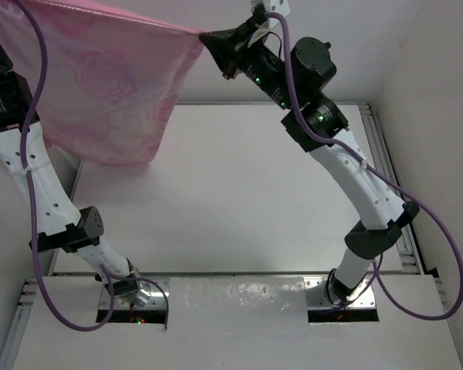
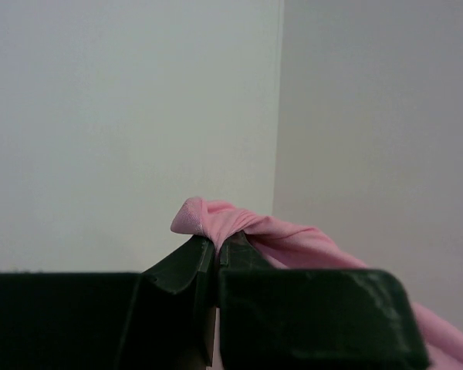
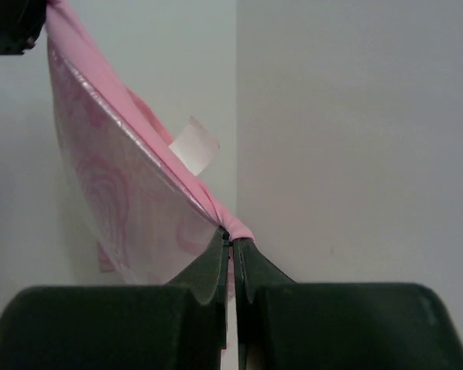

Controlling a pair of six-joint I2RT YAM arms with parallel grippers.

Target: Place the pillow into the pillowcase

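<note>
The pink satin pillowcase (image 1: 108, 85) with a faint rose pattern hangs high above the table, stretched between both arms. My right gripper (image 1: 204, 35) is shut on its right top corner; the right wrist view shows the pinched pink corner (image 3: 233, 225) and a small white tag (image 3: 194, 145). My left gripper (image 2: 217, 248) is shut on a bunched pink corner (image 2: 216, 218); in the top view it lies off the upper left edge. The pillow is not visible in any view.
The white table (image 1: 239, 193) lies below the hanging cloth, with a metal rail (image 1: 386, 162) along its right edge. White walls meet in a corner behind. Purple cables (image 1: 440, 231) loop beside both arms.
</note>
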